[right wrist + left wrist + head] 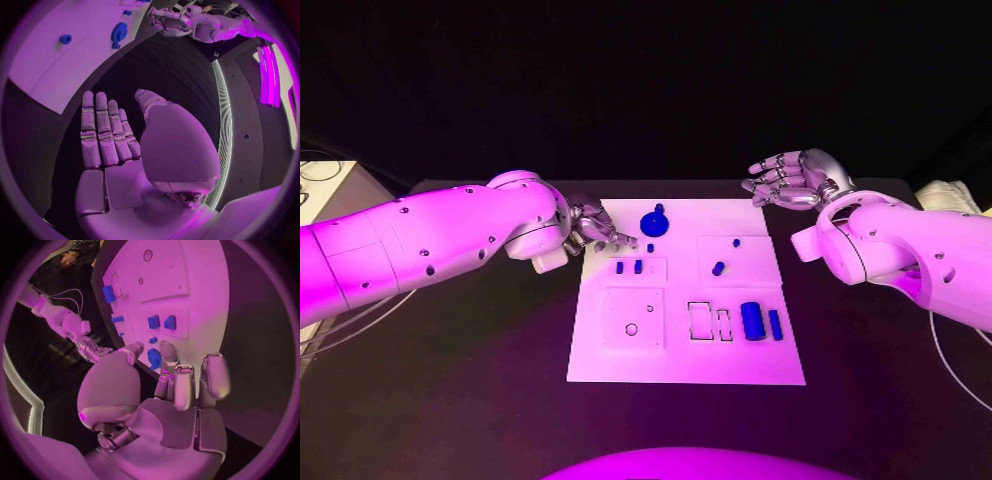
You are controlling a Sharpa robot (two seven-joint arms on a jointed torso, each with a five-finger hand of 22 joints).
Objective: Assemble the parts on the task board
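The white task board (689, 360) lies in the middle of the table. On it are a round blue disc part (655, 222), two small blue blocks (629, 267), a short peg (718, 268), a blue cylinder (753, 320) and a thin bar (775, 324). My left hand (596, 228) hovers at the board's far left edge, fingers spread, holding nothing; the disc part (154, 358) lies just past its fingertips (167, 352). My right hand (793, 180) hangs beyond the board's far right corner, open and empty, with its fingers (103, 130) stretched out.
Empty cut-outs mark the board: two round holes in a square plate and narrow rectangular slots (701, 320). Black table (473, 380) surrounds the board. A pale object (952, 192) sits at the table's far right edge.
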